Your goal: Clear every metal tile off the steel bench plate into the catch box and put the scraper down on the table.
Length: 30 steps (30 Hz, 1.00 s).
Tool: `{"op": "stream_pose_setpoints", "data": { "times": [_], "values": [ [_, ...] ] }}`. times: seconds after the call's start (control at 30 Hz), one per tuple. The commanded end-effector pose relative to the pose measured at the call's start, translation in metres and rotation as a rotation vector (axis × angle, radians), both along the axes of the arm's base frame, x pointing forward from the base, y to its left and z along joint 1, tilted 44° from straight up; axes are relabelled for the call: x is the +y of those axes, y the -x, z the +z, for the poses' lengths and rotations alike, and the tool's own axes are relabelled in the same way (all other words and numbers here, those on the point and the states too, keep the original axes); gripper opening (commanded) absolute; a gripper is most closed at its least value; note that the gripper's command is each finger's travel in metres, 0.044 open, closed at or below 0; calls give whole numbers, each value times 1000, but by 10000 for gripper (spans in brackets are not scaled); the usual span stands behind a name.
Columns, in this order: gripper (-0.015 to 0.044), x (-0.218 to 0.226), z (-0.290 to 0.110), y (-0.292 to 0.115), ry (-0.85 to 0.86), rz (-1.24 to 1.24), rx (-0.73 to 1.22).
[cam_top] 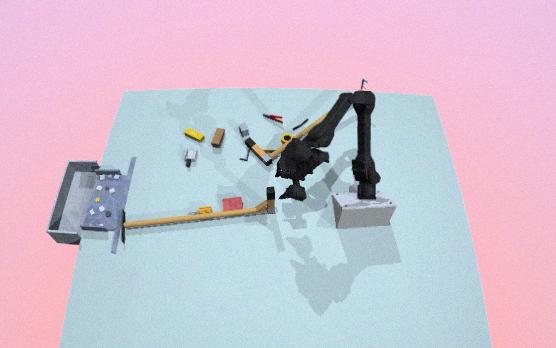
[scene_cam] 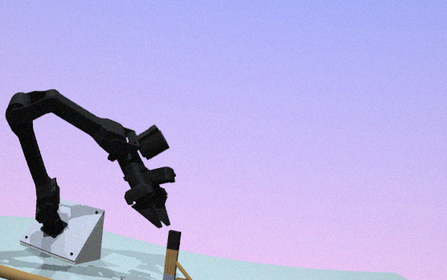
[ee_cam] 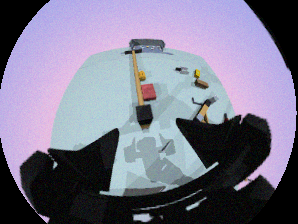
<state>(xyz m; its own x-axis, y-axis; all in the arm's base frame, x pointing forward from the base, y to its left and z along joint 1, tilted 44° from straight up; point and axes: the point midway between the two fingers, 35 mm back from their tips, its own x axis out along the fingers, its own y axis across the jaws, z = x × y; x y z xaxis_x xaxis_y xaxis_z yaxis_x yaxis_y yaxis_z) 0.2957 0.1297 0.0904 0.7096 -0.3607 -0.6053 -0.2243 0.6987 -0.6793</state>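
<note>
The long scraper's wooden pole (cam_top: 192,218) (ee_cam: 136,72) lies along the table, its dark blade (cam_top: 123,231) at the near edge of the steel bench plate (cam_top: 113,202). Its black-topped upright handle (cam_top: 270,193) (scene_cam: 174,240) (ee_cam: 144,114) stands at the arm's end. My gripper (cam_top: 292,198) (scene_cam: 165,225) (ee_cam: 148,125) is open and empty, above the handle's level and on its base side, apart from it. Several small tiles, white (cam_top: 102,209), dark (cam_top: 108,214) and yellow (cam_top: 97,200), lie scattered on the plate. The catch box (cam_top: 65,236) (ee_cam: 146,42) adjoins the plate's far end.
A red block (cam_top: 232,203) (ee_cam: 149,92) and a yellow item (cam_top: 205,210) lie beside the pole. A second long wooden tool (cam_top: 257,150) (ee_cam: 204,111) lies partly behind the arm. Yellow (cam_top: 194,135), brown (cam_top: 218,137) and grey (cam_top: 243,130) blocks, pliers (cam_top: 274,118) and a yellow ring (cam_top: 286,135) lie nearby.
</note>
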Motion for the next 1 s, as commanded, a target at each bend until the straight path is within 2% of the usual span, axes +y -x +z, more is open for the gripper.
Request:
{"op": "stream_pose_setpoints", "data": {
  "times": [0.0, 0.97],
  "values": [
    [440, -3, -6, -3, 4, 3, 10],
    [440, -19, -35, -37, 3, 2, 10]
  ]
}}
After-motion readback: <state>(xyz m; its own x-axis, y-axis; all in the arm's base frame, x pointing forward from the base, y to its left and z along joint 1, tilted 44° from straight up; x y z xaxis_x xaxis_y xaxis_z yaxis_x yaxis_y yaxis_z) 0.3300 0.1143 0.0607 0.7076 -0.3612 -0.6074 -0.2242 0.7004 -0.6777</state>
